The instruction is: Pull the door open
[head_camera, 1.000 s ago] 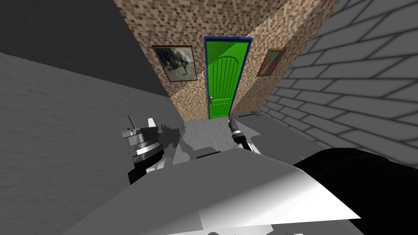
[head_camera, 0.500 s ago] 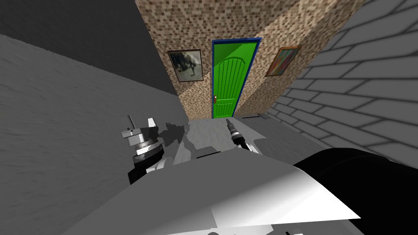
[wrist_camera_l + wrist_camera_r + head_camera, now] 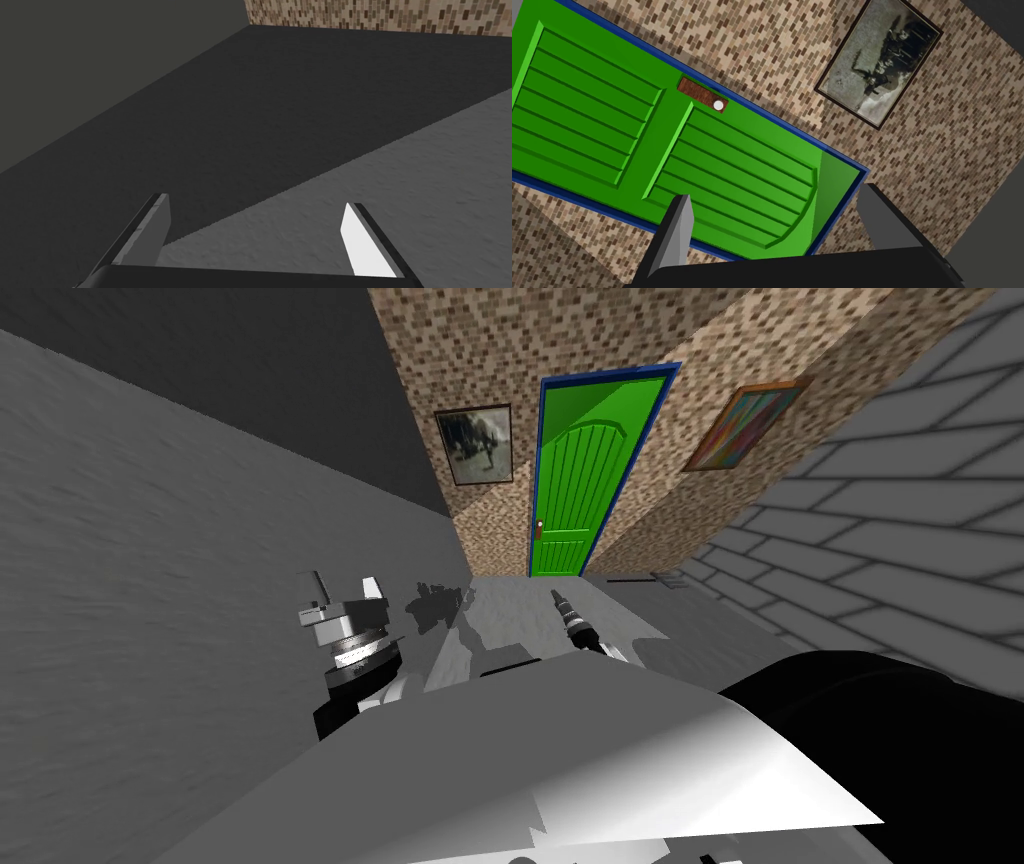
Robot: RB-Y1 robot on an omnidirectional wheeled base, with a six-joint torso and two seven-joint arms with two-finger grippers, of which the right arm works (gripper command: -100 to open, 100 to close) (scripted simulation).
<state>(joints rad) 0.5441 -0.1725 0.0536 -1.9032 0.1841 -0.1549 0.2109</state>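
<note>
A green panelled door [image 3: 582,474] in a blue frame stands shut at the far end of a speckled brown wall. Its small white knob [image 3: 540,525] sits on a brown plate at its left edge. The right wrist view faces the door [image 3: 662,145] and the knob [image 3: 718,105] from a distance. My right gripper [image 3: 554,591] points toward the door, well short of it, and is open [image 3: 772,220] and holds nothing. My left gripper [image 3: 345,588] hangs open [image 3: 255,230] at the left, over grey floor.
A dark framed picture [image 3: 476,445] hangs left of the door and a colourful one [image 3: 745,425] to the right of it. A grey block wall [image 3: 900,528] runs along the right. Grey floor [image 3: 200,618] stretches between me and the door.
The whole head view has shifted: the door has slid right and grown a little, so I have moved nearer and turned. The left arm keeps its pose; the right has shifted slightly.
</note>
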